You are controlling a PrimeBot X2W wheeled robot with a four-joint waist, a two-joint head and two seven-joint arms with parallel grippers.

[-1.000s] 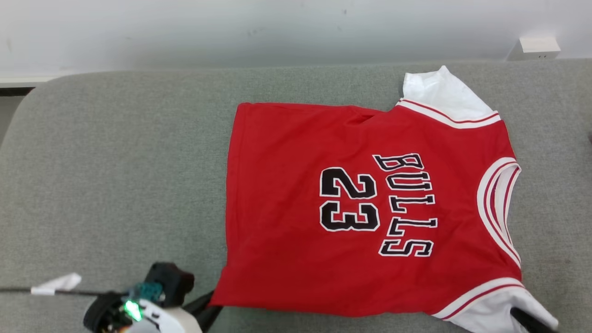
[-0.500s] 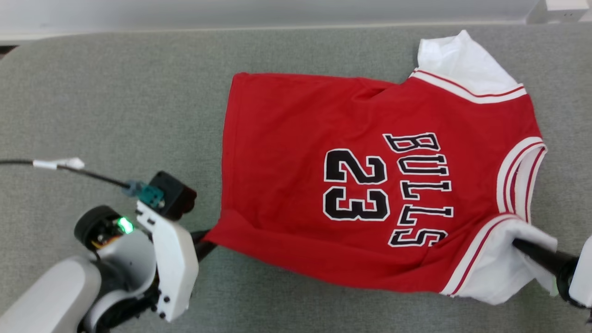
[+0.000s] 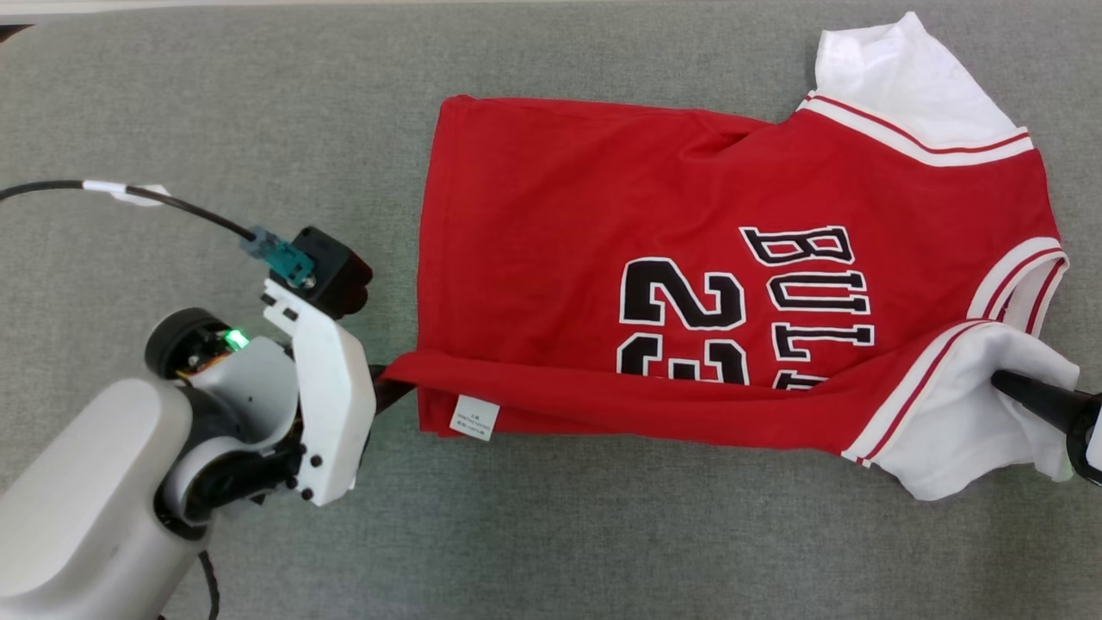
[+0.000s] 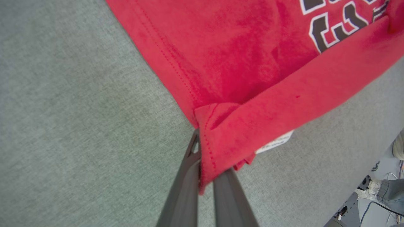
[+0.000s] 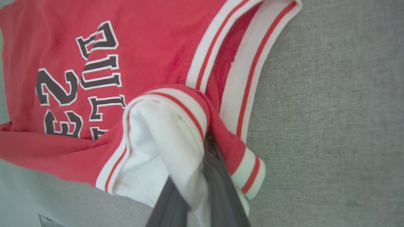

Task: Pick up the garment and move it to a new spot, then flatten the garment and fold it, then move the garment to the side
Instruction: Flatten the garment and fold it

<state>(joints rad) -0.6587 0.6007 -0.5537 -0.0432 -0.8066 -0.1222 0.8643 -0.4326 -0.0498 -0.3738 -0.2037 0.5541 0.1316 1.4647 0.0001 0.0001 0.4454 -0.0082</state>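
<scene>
The red shirt [image 3: 585,207] lies on a gray cushion [image 3: 215,103] — left gripper [image 3: 389,389] pinches its bottom corner, right gripper [image 3: 1016,394] pinches the white sleeve [image 3: 956,422].

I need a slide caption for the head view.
Left hand and right hand hold the red jersey by its lifted near edge.

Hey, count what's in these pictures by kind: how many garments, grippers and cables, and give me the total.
Garments: 1, the red jersey
Grippers: 2, the left gripper and the right gripper, jaws shut on the jersey
Cables: several, black and white
Total: more than 4
</scene>
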